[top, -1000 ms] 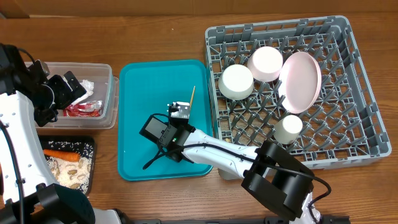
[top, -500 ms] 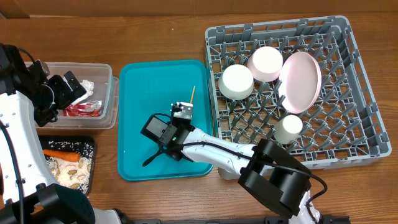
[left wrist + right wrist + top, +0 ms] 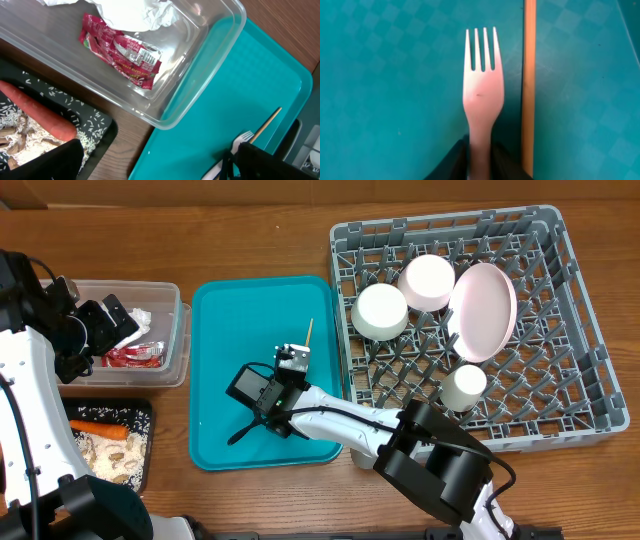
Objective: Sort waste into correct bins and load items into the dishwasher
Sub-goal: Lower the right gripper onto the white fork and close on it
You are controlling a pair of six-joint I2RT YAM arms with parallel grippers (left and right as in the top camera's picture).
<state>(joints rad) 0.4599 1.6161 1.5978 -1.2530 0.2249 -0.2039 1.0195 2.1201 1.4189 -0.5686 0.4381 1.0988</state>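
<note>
Right end effector (image 3: 481,161): narrow, dark fingers (image 3: 451,161) pressed against both sides of the white plastic fork (image 3: 482,95) at its handle. Fork flat on the teal tray (image 3: 225,310), tines pointing away from the fingers. Just beside it and parallel, one wooden chopstick (image 3: 530,85), on the same tray; touching or a hair apart, cannot tell.

Left end effector (image 3: 155,155): wide, fingers spread to both lower corners of the wrist view, nothing between them. Hanging above the corner of the clear tub (image 3: 210,75), near the black tray (image 3: 102,127) and the teal tray's edge.

In the clear tub: crumpled white napkin (image 3: 135,12) and red snack wrapper (image 3: 122,52), touching. White panel with print on the wrapper; too small and creased to read, no brand made out.

In the black tray: orange carrot (image 3: 40,110), beige scraps (image 3: 110,455), loose white rice grains (image 3: 90,117) scattered around them.

In the grey dish rack (image 3: 580,395), right side of the desk (image 3: 250,240): white bowl (image 3: 380,312) and second bowl (image 3: 427,282) side by side, pink plate (image 3: 485,310) tilted on edge among the pegs just beside the second bowl, small white cup (image 3: 464,387) nearer the front. No lettering seen on rack, trays or dishes.
</note>
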